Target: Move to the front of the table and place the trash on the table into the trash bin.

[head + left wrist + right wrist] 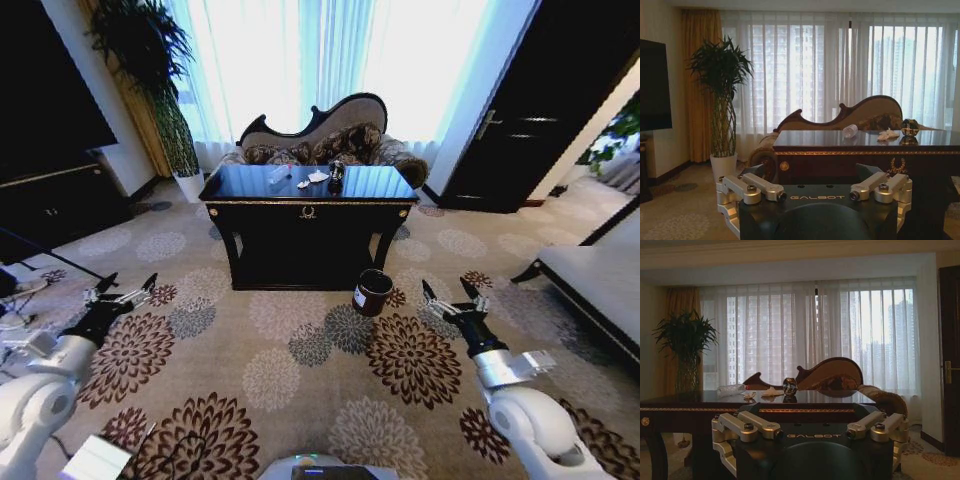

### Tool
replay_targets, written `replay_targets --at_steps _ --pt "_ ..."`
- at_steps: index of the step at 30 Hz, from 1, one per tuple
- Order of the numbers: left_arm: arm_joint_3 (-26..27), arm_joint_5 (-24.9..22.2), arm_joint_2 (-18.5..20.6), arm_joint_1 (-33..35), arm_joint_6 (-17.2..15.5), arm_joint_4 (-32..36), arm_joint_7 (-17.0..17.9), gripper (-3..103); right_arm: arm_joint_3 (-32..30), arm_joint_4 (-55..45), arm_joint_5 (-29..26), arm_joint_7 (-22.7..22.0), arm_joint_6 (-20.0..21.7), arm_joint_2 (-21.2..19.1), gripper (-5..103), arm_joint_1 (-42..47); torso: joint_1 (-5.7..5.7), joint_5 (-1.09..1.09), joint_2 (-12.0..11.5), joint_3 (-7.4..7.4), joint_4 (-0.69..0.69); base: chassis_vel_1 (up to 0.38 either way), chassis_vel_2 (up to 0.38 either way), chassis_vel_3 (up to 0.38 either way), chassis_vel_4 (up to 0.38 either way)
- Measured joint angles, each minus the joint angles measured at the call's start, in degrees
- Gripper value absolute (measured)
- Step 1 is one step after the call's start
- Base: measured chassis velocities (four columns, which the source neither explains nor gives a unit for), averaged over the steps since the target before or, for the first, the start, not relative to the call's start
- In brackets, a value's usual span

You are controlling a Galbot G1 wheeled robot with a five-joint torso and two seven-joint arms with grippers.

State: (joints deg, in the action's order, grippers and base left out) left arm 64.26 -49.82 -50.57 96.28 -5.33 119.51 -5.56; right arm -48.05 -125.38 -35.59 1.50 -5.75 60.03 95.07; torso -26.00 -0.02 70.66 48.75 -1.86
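Trash (pixel 318 177) lies well beyond both open claws.

The table (pixel 307 205) holds a bottle (pixel 277 176), paper wads (pixel 317 177) and a round glass ornament.

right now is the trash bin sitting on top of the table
No, the trash bin stands on the carpet in front of the table, near its front right leg.
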Motion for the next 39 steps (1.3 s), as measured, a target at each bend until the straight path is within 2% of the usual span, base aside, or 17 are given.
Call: replay_targets --at_steps 22,39 --pt "-1.01 0.14 -1.22 0.16 -0.42 0.43 0.28 100 -0.24 -0.35 0.43 0.19 -0.30 1.41 100 0.65 0.01 0.00 0.00 0.00 -0.01 -0.011 0.010 0.010 -0.008" --pt "-1.78 0.57 -1.34 -0.10 -0.42 0.39 0.30 100 -0.11 -0.15 0.55 0.08 -0.59 2.08 100 0.98 0.00 0.00 -0.01 0.00 0.00 -0.128 0.137 0.134 -0.134"
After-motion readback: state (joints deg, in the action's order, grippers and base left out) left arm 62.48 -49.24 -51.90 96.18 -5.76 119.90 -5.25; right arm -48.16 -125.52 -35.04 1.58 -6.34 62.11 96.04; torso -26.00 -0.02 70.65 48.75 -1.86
